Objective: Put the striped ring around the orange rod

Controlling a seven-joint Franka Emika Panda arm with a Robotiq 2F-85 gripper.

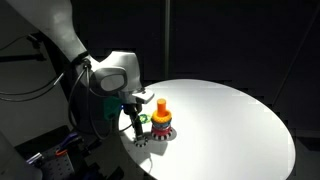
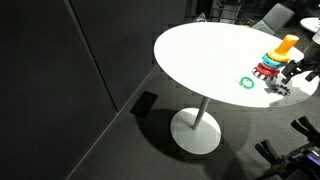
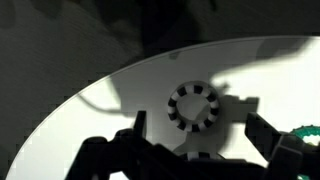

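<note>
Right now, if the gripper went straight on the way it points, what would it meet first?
The gripper would likely meet the striped ring, flat on the white table, first: the wrist view shows it between the open fingers. Height above it is unclear.

The orange rod is a plain bright orange. The ring stack below it shows mixed bright bands, red the clearest. Just beside the rod's base, the striped ring alternates dark and white blocks all round. The green ring, a little farther from the rod, is unpatterned green. The table under the rod is plain white. The gripper near the rod is black.
</note>
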